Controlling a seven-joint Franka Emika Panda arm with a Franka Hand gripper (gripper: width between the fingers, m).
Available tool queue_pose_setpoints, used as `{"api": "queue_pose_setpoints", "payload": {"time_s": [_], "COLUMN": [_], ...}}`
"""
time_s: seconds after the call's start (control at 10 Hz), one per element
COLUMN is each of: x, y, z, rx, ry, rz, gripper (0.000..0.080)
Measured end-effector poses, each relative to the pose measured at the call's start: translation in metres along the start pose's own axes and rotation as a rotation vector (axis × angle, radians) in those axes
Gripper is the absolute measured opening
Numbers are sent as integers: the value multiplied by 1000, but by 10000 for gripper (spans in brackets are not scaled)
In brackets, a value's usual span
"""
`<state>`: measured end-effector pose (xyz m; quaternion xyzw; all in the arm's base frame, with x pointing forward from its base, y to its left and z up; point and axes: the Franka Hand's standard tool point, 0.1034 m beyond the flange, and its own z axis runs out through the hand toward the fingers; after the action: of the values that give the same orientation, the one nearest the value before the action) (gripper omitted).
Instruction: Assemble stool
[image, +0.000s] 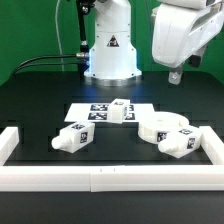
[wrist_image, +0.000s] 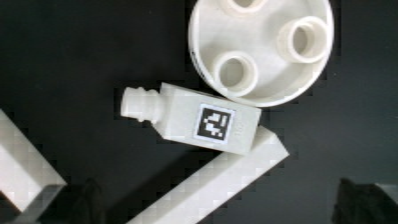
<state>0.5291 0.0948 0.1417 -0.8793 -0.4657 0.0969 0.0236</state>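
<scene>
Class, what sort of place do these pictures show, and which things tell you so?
Probably a robotics lab bench: a robot arm's base stands on a black table, with a tag-printed marker board and tagged white stool legs inside a border rail.

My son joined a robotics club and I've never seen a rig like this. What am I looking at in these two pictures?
This is one robot arm putting a stool together. The exterior view comes from a camera off the arm: it shows the arm's white base at the back and its gripper hanging above the black table, on that view's right. The wrist view comes from a camera on the wrist, looking down. On the table lie the round seat with its sockets and three short legs: one right by the seat, one on the exterior view's left, one on the flat marker board. A white rail borders the table. The gripper is open and holds nothing.
</scene>
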Motion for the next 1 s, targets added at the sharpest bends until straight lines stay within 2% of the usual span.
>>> {"api": "queue_pose_setpoints", "payload": {"time_s": [0.6,0.7,0.9,1.0], "x": [0,1,-4,-9], "y": [1,4,16,17], "z": [1,5,20,22], "rx": [4,-13,-69,-82], "ry": [-3,16,77,53], "rz": [2,12,28,-26], "gripper": [649,649,649,649]}}
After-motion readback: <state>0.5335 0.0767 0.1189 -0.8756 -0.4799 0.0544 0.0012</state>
